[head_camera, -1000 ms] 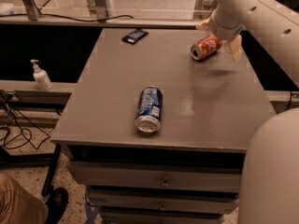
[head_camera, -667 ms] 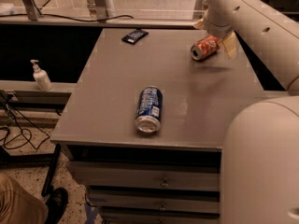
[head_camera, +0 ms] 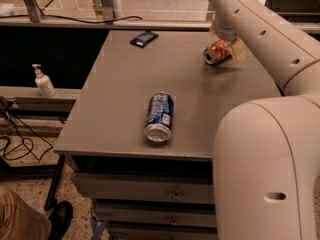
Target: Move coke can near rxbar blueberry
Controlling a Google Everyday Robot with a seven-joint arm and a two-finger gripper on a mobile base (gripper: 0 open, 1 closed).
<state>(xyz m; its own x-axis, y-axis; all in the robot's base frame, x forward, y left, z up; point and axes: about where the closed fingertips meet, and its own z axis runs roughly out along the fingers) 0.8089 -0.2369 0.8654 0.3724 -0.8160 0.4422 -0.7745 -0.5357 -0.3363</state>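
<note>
The coke can (head_camera: 215, 53) lies on its side at the far right of the grey table (head_camera: 120, 89), its silver top facing the front left. My gripper (head_camera: 225, 43) comes down from the arm above and straddles the can, one tan finger on each side, not yet closed on it. The rxbar blueberry (head_camera: 144, 38), a flat dark wrapper, lies at the table's far edge, left of the can and well apart from it.
A blue and white can (head_camera: 159, 116) lies on its side near the table's front middle. My arm's large white body (head_camera: 265, 169) fills the lower right. A soap dispenser (head_camera: 44, 82) stands on a lower shelf at the left. Drawers sit beneath the table.
The arm has swung a little to the left over the coke can, but the can has stayed where it was. The other can and the bar have not moved.
</note>
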